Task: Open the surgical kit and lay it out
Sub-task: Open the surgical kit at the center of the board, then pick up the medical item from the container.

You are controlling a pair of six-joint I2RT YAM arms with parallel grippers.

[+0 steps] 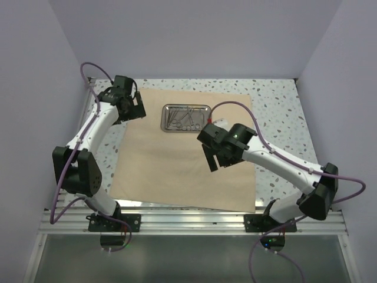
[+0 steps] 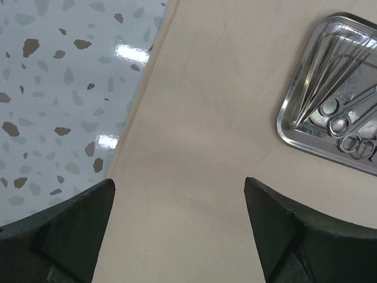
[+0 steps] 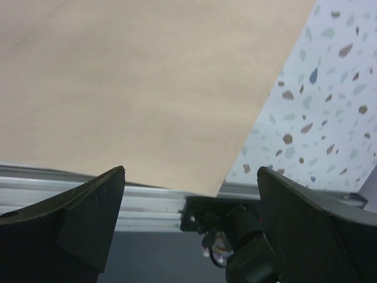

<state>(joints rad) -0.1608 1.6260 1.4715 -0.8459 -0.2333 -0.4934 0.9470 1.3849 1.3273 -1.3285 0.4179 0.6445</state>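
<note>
The tan cloth wrap (image 1: pixel 177 165) lies spread flat on the table. On its far part sits the small steel tray (image 1: pixel 186 117) with slim metal instruments (image 1: pixel 184 118) inside. My left gripper (image 1: pixel 134 108) hovers open over the cloth's far left part, left of the tray. In the left wrist view the gripper (image 2: pixel 179 180) has only cloth (image 2: pixel 206 118) between its fingers, and the tray (image 2: pixel 294 127) with ring-handled instruments (image 2: pixel 340 121) is at the upper right. My right gripper (image 1: pixel 215 158) hangs open above the cloth, near side of the tray. In its wrist view the gripper (image 3: pixel 191 169) holds nothing, over the cloth's near corner (image 3: pixel 129 76).
Speckled white tabletop (image 1: pixel 277 112) surrounds the cloth. An aluminium rail (image 1: pixel 188 219) runs along the near edge, with the arm bases bolted to it. Purple walls close in the left, back and right sides. The right arm's base (image 3: pixel 235 230) shows low in the right wrist view.
</note>
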